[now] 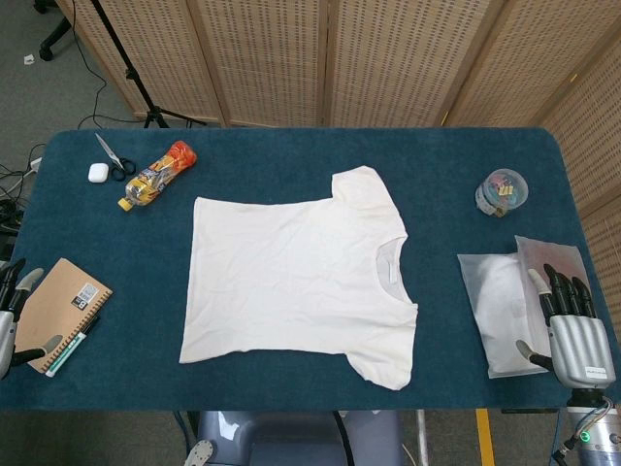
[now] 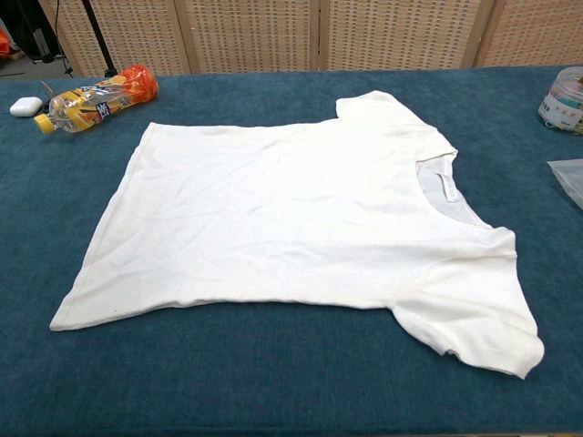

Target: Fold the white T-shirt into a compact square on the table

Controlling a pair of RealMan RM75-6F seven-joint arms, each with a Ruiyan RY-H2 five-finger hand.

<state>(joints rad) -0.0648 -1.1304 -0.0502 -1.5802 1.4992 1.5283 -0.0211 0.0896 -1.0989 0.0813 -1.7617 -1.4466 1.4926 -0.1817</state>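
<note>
From the head view, the white T-shirt (image 1: 296, 272) lies flat and unfolded mid-counter (image 1: 291, 155), collar toward the right. The right robot hand (image 1: 568, 320) rests over a clear plastic bag (image 1: 500, 306), fingers apart, holding nothing; the left robot hand (image 1: 12, 301) sits at the counter's left edge beside a spiral notebook (image 1: 60, 311), also open and holding nothing.

The chest view shows the shirt, sleeves spread. Folding seems not yet begun; next, each hand likely must reach a sleeve or hem edge.
</note>
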